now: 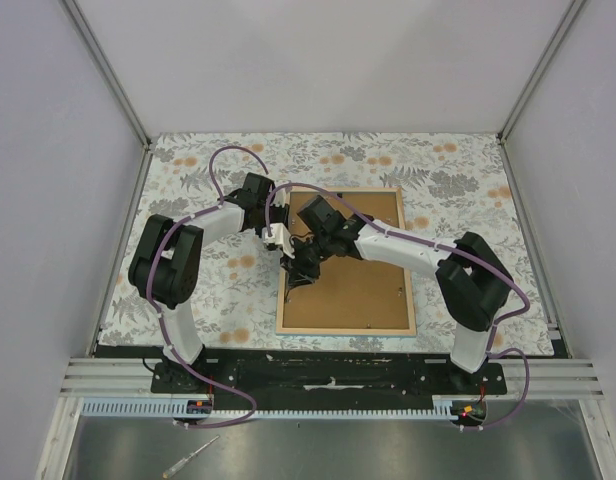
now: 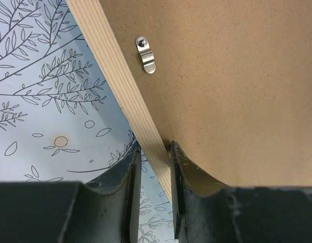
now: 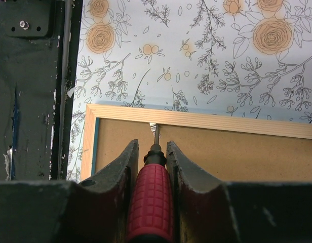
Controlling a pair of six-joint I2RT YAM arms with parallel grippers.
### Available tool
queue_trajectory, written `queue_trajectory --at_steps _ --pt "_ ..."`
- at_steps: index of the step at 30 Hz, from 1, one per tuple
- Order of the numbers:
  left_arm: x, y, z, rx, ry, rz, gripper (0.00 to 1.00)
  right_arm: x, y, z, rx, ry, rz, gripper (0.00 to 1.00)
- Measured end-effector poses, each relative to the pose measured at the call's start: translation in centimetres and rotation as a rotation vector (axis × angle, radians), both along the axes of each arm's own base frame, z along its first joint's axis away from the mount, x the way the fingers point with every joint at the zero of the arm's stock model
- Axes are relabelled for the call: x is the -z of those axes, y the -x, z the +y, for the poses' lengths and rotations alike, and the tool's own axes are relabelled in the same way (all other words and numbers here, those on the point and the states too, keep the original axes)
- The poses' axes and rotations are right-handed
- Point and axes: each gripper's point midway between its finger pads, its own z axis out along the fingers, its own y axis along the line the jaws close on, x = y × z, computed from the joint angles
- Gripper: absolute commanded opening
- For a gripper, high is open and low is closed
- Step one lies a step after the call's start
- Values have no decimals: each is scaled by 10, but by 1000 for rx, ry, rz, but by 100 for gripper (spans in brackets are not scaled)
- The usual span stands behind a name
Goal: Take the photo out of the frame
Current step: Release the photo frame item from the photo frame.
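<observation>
Frame (image 1: 345,329) face-down at middle of floral-covered surface (image 1: 448,165), wood-coloured back up, one rail close to surface's near edge. Photo (image 1: 363,290) seated inside frame, brown board back showing. Left gripper (image 2: 155,149): jaws clamped across frame rail facing surface's left edge. Metal clip (image 2: 146,55) on board beside that rail. Right gripper (image 3: 152,146): jaws clamped on red-handled screwdriver (image 3: 151,200), tip at rail's inner edge near frame corner.

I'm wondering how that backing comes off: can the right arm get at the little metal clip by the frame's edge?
Probably yes. The screwdriver in its fingers has its tip right at the clip on the frame, with nothing between.
</observation>
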Motion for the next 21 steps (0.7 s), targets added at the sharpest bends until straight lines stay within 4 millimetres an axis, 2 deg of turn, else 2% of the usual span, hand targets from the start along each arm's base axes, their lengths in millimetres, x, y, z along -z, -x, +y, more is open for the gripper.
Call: queue_trajectory --at_steps 14,21 --pt "0 0 0 -3 -1 0 2 0 8 -5 -114 12 -88 0" --pt "0 0 1 -4 -2 0 2 2 37 -19 -178 55 18 0"
